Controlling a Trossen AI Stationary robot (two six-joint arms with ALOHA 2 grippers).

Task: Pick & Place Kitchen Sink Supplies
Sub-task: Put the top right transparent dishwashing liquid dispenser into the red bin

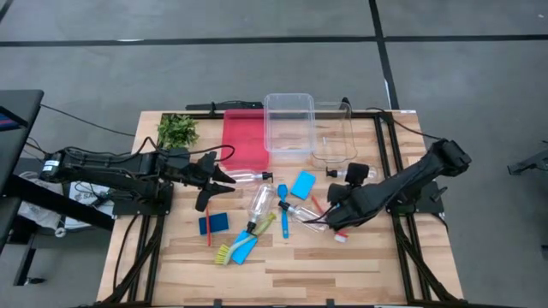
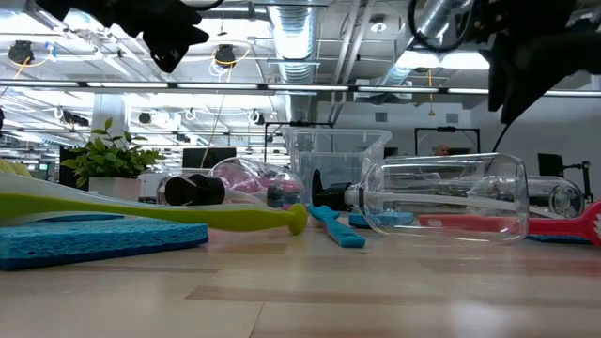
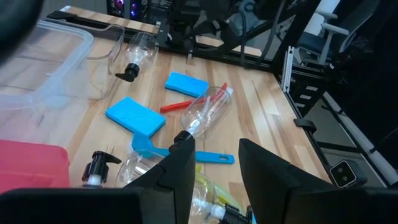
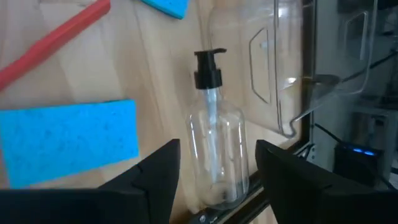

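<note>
My right gripper (image 4: 214, 177) hangs open, tilted down over a clear bottle with a black pump cap (image 4: 214, 134), which lies on its side beside a clear bin (image 4: 280, 68). Its fingers stand either side of the bottle without touching it. A blue sponge (image 4: 68, 140) and a red brush handle (image 4: 56, 34) lie close by. In the high view the right gripper (image 1: 338, 190) is right of centre. My left gripper (image 1: 221, 181) waits open above the table's left half, holding nothing. More bottles (image 1: 261, 201), sponges (image 1: 302, 184) and brushes (image 1: 282, 210) lie scattered mid-table.
A red tray (image 1: 244, 137) and two clear bins (image 1: 289, 124) stand at the far edge, with a leafy plant (image 1: 177, 130) at the far left. A yellow-green brush (image 1: 253, 233), blue sponges (image 1: 214, 224) and a red brush (image 1: 208, 231) lie nearer the front.
</note>
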